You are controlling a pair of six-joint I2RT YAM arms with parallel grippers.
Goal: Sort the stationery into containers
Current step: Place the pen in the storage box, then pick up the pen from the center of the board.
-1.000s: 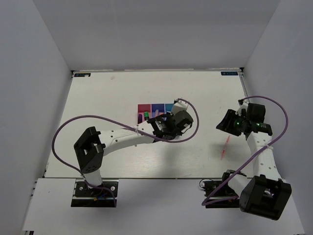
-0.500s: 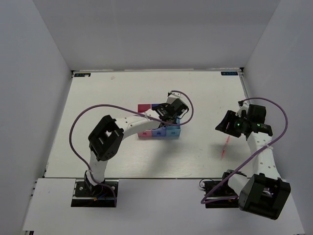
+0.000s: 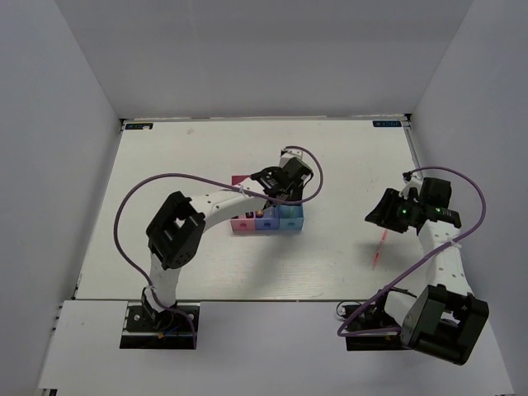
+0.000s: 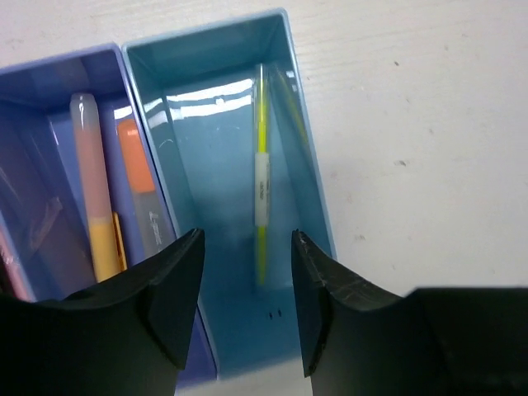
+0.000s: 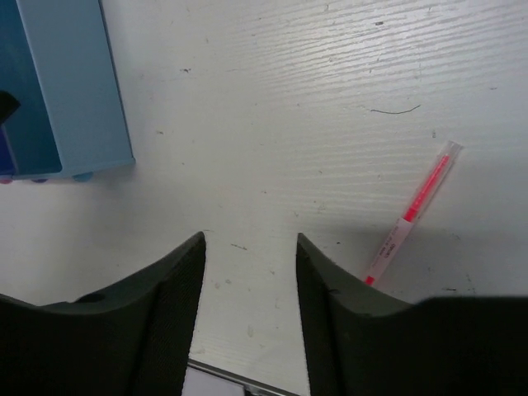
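Just let go: the left fingers (image 4: 247, 247), shut tight a moment ago, now spread apart and holding nothing. Right below them, inside the small oblong teal plastic bin (image 4: 210, 206), the thin yellow pen (image 4: 261, 190), lying lengthwise close to the right-hand wall. Means one more thing put away. Next door, in the small oblong blue plastic bin (image 4: 49, 91), a pink-and-yellow marker and a clear one with an orange end (image 4: 136, 190), side by side.

Only one piece seen out on the white tabletop (image 3: 165, 165): the thin pink pen (image 5: 410, 213), at the lower right of the top view, well apart from the row of bins. Probably next in line. Right fingers (image 5: 250, 247) hanging above the tabletop just beside it, spread apart, holding nothing.

Room to move: teal bin at the right end of the row, with bare tabletop from there across to the pink pen. Pink pen flat and slanted, touching nothing, set in from the right and front edges, with space on both sides for fingers. Left arm (image 3: 223, 216) low over the bins, so best lifted straight up first, away from the thin walls.
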